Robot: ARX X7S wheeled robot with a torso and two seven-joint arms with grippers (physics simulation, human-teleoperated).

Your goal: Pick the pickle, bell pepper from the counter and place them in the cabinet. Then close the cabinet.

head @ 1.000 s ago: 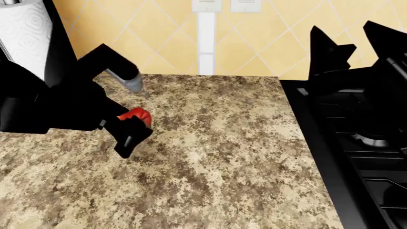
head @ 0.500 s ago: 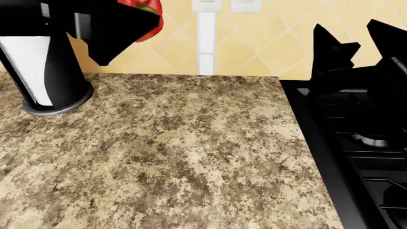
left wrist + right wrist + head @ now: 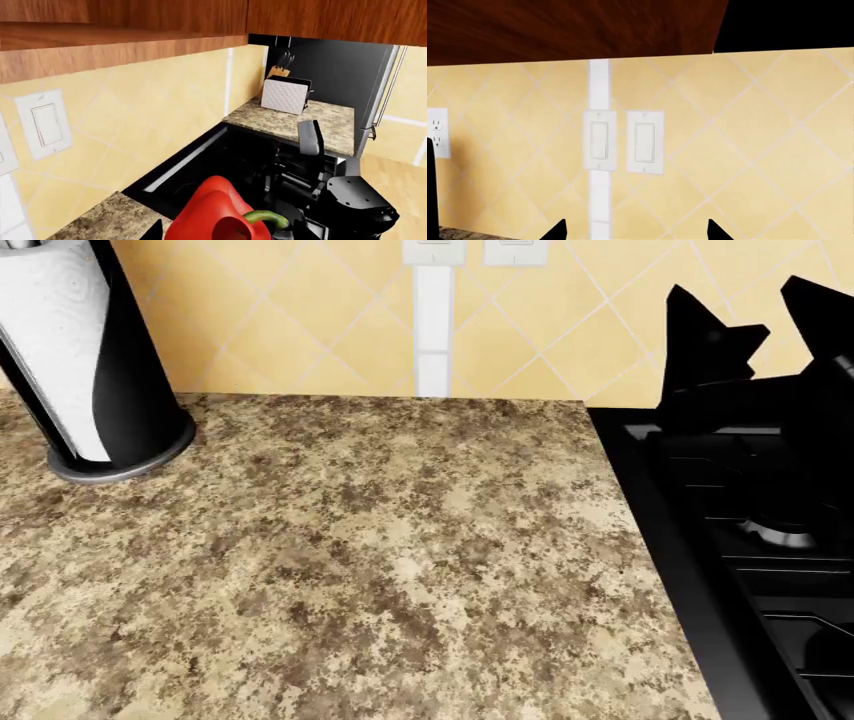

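Left gripper [image 3: 220, 235] sat almost wholly below the edge of its own wrist camera's picture, with the bell pepper [image 3: 217, 215] pressed close against the lens. Only a dark sliver of a finger showed beside the fruit, so its jaws could not be seen directly, though the red pepper, green stem [image 3: 267, 218] pointing sideways, was raised well above the counter [image 3: 100, 220] with nothing visible beneath it. Beyond the pepper lay the black stove [image 3: 220, 165], and farther off a white toaster [image 3: 285, 96] and a knife block [image 3: 277, 72] stood on another stretch of granite beneath wooden cabinets [image 3: 133, 20].

From the head camera neither the left arm nor the pepper was in view. That picture showed bare speckled granite, a paper-towel roll [image 3: 54, 350] in its black holder at the far left corner, and the right gripper [image 3: 761, 340] raised over the stove with its two dark fingers set apart around nothing. Its wrist camera faced the yellow tiled wall and a pair of light switches [image 3: 624, 142], the fingertips [image 3: 554, 231] spread wide.

No pickle appeared in any of the three views.
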